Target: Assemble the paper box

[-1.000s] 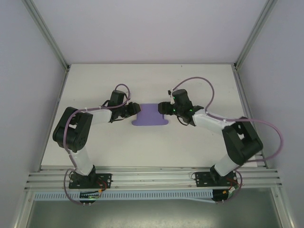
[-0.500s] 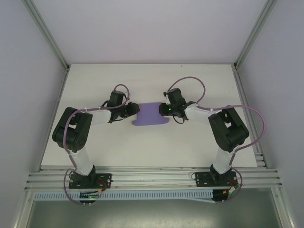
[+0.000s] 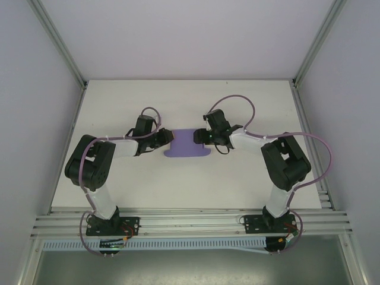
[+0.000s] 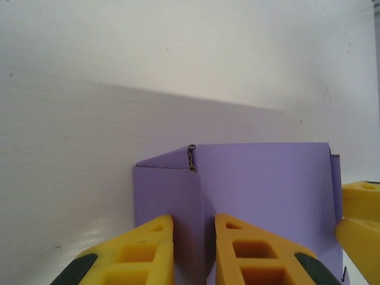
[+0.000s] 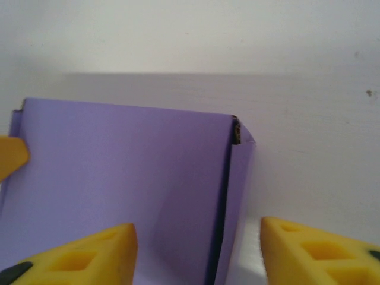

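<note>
L gripper narrow astride paper box end wall, grip unclear; R gripper wide. Uneven squeeze may crumple the wall or skid the box on the bench.

I work at a white bench, matte and faintly scuffed, with a few small dark specks that I see up close. Plain pale panels close me in: a back wall beyond the far edge, a left wall and a right wall. Two aluminium posts slant up from the far corners. Along the near edge run aluminium rails, then a white slotted cable duct, and lower still a dull grey surface. The light is soft and even, with only mild shadows.
</note>
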`<state>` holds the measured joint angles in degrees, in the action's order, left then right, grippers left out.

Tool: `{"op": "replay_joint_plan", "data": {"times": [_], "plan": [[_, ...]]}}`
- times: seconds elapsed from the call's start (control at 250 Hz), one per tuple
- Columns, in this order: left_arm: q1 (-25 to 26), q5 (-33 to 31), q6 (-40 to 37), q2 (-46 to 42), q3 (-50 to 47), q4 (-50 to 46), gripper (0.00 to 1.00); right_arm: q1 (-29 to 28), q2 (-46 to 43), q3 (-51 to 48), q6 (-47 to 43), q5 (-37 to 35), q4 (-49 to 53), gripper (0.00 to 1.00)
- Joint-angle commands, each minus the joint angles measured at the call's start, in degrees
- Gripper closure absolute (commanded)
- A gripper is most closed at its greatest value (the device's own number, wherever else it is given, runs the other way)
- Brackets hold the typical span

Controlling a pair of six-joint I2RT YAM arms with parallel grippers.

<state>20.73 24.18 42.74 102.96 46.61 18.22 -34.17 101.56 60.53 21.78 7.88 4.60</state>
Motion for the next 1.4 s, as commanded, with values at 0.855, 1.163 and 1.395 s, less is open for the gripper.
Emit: {"op": "replay_joint_plan", "data": {"times": [0.855, 1.163, 1.395], "plan": [[-5.1, 11.2, 8.6, 0.9, -14.2, 12.1, 1.0, 7.1, 5.8, -9.0, 21.8, 34.0, -26.0, 0.24], [-4.9, 13.0, 2.4, -3.0, -10.2, 10.5, 0.86, 7.3, 4.8, -7.6, 23.2, 36.3, -28.4, 0.74], [-4.9, 3.4, -17.0, -18.0, -3.5, -1.9, 0.05, 9.8, -0.1, -7.2, 24.2, 34.4, -22.7, 0.79]]}}
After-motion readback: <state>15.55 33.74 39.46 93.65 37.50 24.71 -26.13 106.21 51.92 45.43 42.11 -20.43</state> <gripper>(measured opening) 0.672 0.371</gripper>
